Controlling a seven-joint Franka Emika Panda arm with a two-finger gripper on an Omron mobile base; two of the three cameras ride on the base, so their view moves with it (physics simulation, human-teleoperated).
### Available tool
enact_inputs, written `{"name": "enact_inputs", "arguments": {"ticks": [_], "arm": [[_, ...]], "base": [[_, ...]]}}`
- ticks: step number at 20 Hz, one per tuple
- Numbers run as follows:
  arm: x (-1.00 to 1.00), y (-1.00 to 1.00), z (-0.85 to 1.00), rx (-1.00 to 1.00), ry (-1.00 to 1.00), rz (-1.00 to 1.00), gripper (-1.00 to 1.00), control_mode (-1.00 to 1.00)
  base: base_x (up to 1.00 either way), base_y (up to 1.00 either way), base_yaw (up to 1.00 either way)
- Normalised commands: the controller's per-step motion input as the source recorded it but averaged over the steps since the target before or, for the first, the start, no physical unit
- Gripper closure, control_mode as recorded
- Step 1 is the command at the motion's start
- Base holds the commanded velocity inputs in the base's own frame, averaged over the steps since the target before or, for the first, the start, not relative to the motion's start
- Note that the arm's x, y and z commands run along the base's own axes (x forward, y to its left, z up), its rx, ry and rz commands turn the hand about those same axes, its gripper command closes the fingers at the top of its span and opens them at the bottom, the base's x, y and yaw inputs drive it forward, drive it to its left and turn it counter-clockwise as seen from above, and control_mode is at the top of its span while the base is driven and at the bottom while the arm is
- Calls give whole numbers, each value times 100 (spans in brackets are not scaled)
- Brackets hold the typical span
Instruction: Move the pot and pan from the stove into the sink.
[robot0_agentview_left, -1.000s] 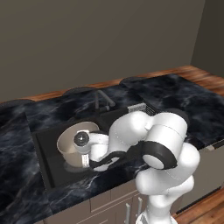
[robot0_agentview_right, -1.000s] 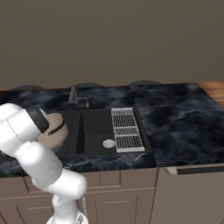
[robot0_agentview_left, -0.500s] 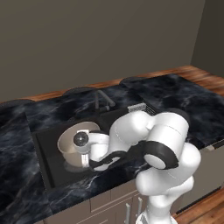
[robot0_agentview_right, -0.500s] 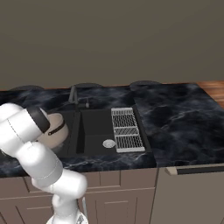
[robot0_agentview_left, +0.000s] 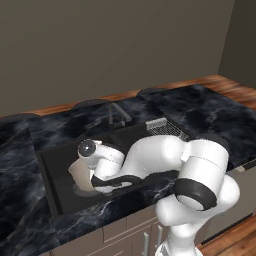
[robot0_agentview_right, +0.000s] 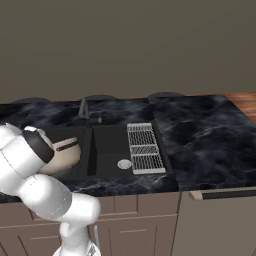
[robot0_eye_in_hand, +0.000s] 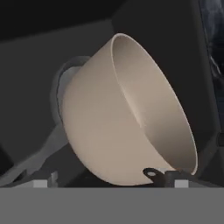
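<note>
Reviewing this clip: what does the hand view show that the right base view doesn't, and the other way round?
Hand view's own: the grey pan lying behind the pot, its long handle running toward that frame's lower left. Right base view's own: the wire dish rack, the faucet and the drain. Shared: the beige pot inside the dark sink.

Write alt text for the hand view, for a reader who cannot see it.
A tan pot rests tilted close before the camera, pale interior facing right, inside the dark sink. Behind and below it lies the grey pan, its long handle running toward the lower left.
</note>
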Motion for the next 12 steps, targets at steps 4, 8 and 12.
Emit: {"name": "enact_inputs", "arguments": {"ticks": [4,8,12], "arm": [[-31,0,58,0,12,-9,-100,-100],[-48,0,52,0,10,-6,-100,-100],[-62,-10,34,0,7,-4,-100,-100]], "base": [[0,0,0],[0,0,0],[0,0,0]]}}
